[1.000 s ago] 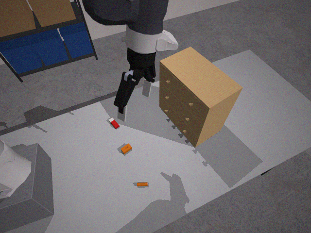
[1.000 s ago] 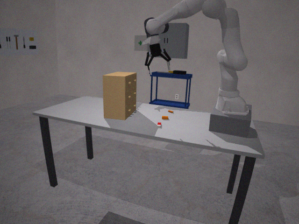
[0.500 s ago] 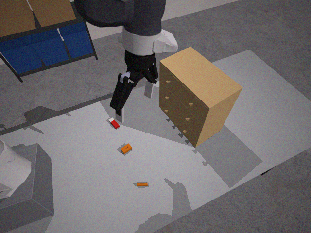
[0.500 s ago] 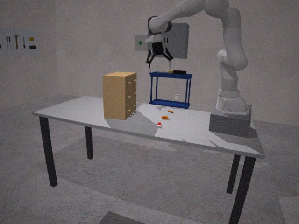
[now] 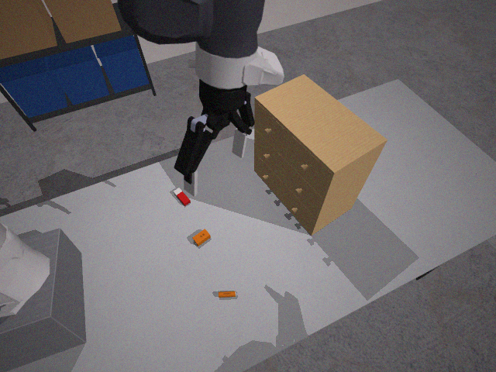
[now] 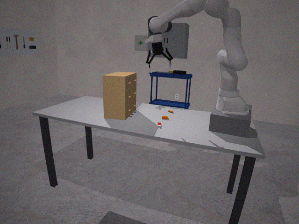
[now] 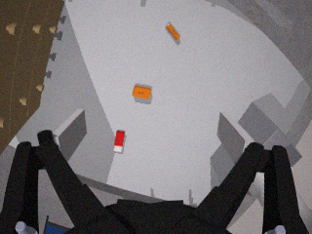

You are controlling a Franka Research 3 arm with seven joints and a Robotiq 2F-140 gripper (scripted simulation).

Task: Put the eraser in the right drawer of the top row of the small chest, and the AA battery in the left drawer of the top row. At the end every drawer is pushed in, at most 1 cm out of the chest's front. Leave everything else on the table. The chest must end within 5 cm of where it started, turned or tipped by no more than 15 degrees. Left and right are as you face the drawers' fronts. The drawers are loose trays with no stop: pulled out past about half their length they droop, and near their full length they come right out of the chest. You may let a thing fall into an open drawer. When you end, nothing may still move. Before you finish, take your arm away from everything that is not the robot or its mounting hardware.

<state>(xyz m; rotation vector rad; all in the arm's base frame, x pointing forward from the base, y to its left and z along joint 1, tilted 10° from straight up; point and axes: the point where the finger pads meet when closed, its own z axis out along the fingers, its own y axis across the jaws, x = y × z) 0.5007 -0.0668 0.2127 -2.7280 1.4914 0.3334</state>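
Observation:
The wooden chest point(image 5: 320, 120) point(image 6: 116, 96) point(image 7: 22, 53) stands on the table with all its drawers pushed in and their small knobs facing the loose items. The red-and-white eraser point(image 5: 182, 197) point(image 6: 159, 124) point(image 7: 120, 139) lies flat on the table in front of the chest. The orange AA battery point(image 5: 227, 294) point(image 6: 170, 111) point(image 7: 174, 31) lies on its side farther off. My gripper point(image 5: 216, 168) point(image 6: 160, 68) point(image 7: 151, 123) is wide open and empty. It hangs high above the table, beside the chest's top front edge and roughly over the eraser.
A small orange block point(image 5: 201, 236) point(image 6: 165, 117) point(image 7: 142, 93) lies between the eraser and the battery. The robot's grey base block point(image 5: 43, 288) point(image 6: 229, 124) sits at one table end. A blue shelf rack point(image 5: 80, 76) point(image 6: 170, 75) stands on the floor beyond the table point(image 5: 132, 320) point(image 6: 72, 108).

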